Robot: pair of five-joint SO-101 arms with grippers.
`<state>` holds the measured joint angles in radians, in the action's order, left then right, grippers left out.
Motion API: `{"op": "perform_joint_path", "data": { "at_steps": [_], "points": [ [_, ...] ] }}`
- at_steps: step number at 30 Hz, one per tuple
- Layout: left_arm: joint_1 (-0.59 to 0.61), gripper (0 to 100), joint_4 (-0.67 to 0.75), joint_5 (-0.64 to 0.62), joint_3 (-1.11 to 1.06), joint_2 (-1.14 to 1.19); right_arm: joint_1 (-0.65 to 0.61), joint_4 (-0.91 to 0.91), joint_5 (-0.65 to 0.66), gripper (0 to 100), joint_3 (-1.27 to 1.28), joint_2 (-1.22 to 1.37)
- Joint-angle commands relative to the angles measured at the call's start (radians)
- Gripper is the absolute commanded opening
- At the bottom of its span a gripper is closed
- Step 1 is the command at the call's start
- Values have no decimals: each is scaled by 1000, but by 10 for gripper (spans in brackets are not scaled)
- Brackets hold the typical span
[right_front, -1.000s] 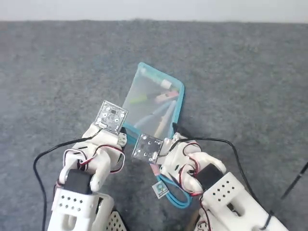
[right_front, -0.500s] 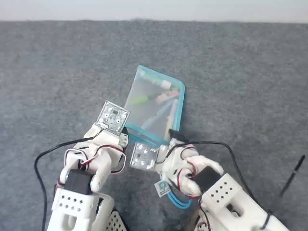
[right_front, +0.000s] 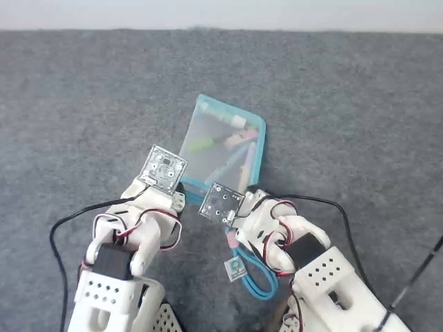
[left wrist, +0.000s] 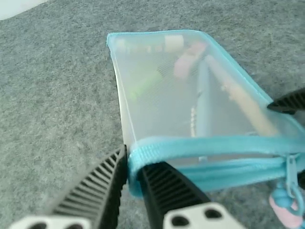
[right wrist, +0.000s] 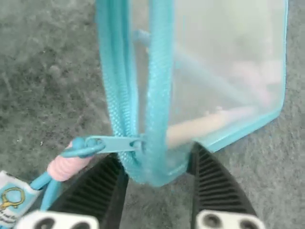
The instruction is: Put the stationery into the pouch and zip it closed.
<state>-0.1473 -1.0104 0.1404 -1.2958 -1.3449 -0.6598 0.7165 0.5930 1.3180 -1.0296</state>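
The clear pouch (right_front: 225, 145) with turquoise trim lies on the grey carpet, with several pens (right_front: 232, 142) inside, green, pink, blue and orange. My left gripper (right_front: 185, 188) is shut on the pouch's near left corner; in the left wrist view its black fingers (left wrist: 164, 183) pinch the zip edge (left wrist: 205, 145). My right gripper (right wrist: 157, 157) stands open astride the pouch's near right corner. The zip slider (right wrist: 114, 143) sits just beside one of its fingers (right wrist: 102, 183). A pull cord with a pink bead (right_front: 230, 241) and a tag (right_front: 236, 268) trails toward the arms.
Grey carpet (right_front: 360, 117) spreads out all around the pouch. The blue loop of cord (right_front: 259, 282) lies by the right arm's base. Black cables (right_front: 69, 225) run from both arms. A pale strip (right_front: 221, 14) edges the far side.
The right gripper drew back toward the near edge, then came forward again to the pouch's near right corner. The left gripper kept its hold. The pouch barely shifted.
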Motion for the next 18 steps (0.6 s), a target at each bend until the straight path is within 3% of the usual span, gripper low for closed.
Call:
{"op": "perform_joint_path", "data": {
  "at_steps": [1,5,8,14,18],
  "points": [
    [-11,10,18,9,45,-14,8,-22,-43,123,-106,-21],
    [-11,10,29,9,33,-14,12,-21,-83,113,-170,-19],
    [-11,10,29,9,31,-14,22,-4,-91,22,-213,8],
    [-5,19,80,9,1,-15,168,-5,-207,6,-387,226],
    [0,118,87,5,1,-17,246,-25,-261,6,-456,395]
  ]
}}
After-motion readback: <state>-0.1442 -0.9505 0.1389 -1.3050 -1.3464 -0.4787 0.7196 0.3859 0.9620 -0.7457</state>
